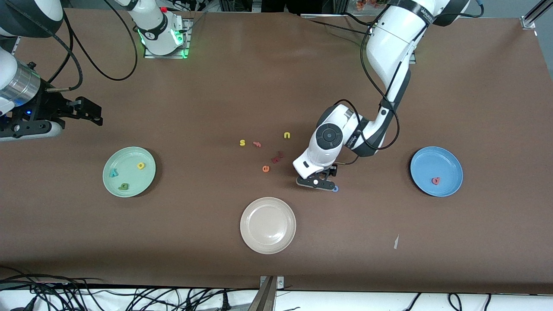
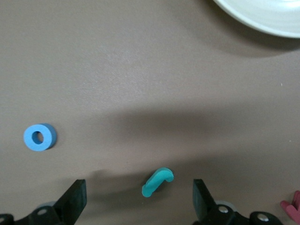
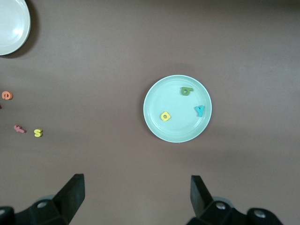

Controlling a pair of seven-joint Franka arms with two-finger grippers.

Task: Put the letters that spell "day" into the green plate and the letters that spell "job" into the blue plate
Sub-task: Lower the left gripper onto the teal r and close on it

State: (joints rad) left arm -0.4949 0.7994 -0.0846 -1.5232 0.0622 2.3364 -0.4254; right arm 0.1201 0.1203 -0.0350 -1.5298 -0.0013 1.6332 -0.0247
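The green plate [image 1: 129, 156] [image 3: 159, 129] holds a yellow letter [image 1: 141, 165] [image 3: 166, 116], a teal y [image 1: 113, 173] [image 3: 200, 110] and a dark green letter [image 1: 124, 186] [image 3: 186, 91]. A salmon-red letter [image 1: 435, 181] lies in the blue plate [image 1: 432, 159]. My left gripper [image 1: 317, 183] [image 2: 139, 193] hangs low over the table, open, with the teal j [image 2: 157, 182] lying between its fingers untouched; the front view hides the j. The blue ring o [image 1: 335, 188] [image 2: 40, 137] lies just beside that gripper. My right gripper [image 1: 88, 114] [image 3: 137, 185] waits open over bare table by the green plate.
A beige plate [image 1: 268, 242] [image 2: 281, 26] [image 3: 9, 37] sits nearer the camera. Loose letters lie mid-table: yellow s [image 1: 242, 142] [image 3: 38, 133], salmon f [image 1: 257, 144], yellow u [image 1: 287, 135], dark red letters [image 1: 277, 157], orange e [image 1: 265, 169] [image 3: 6, 95].
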